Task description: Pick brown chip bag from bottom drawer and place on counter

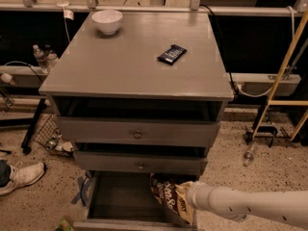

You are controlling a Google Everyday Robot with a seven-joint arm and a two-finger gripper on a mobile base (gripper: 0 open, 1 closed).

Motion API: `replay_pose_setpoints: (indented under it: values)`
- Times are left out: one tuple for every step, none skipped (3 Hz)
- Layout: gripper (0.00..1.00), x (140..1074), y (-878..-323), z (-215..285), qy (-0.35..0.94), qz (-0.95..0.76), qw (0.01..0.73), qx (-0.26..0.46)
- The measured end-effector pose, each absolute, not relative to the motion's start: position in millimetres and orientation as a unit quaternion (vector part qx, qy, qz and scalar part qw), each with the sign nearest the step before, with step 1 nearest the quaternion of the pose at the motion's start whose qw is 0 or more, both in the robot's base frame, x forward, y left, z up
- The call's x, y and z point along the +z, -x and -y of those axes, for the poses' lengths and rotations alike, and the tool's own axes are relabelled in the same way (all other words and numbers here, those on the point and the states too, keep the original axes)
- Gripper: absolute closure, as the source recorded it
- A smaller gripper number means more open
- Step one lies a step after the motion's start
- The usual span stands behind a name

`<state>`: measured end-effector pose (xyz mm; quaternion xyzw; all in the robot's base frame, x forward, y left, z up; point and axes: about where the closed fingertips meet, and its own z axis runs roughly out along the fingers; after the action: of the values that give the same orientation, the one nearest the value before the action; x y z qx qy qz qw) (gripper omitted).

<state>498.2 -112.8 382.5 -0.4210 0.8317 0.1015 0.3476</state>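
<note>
The brown chip bag [168, 192], crinkled with white script, hangs tilted from the gripper in the right end of the open bottom drawer [120, 201]. My white arm reaches in from the lower right. The gripper [190, 196] at its tip holds the bag's right side, buried in the tan folds. The grey counter [125, 66] lies above, on top of the cabinet.
On the counter sit a white bowl [107, 20] at the back left and a flat black wrapper [172, 54] right of the middle. Two upper drawers [137, 134] are pulled partly out over the bottom one. A shoe [21, 174] and a bottle [249, 154] lie on the floor.
</note>
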Motion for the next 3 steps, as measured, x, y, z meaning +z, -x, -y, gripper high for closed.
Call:
replay_pose_setpoints:
  values:
    - [1.0, 419.8, -494.2, 117.8, 0.464, -0.806, 0.362, 0.063]
    - [1.0, 460.1, -494.3, 124.3, 0.51, -0.779, 0.365, 0.026]
    - [1.0, 491.7, -503.9, 128.7, 0.541, -0.754, 0.372, 0.015]
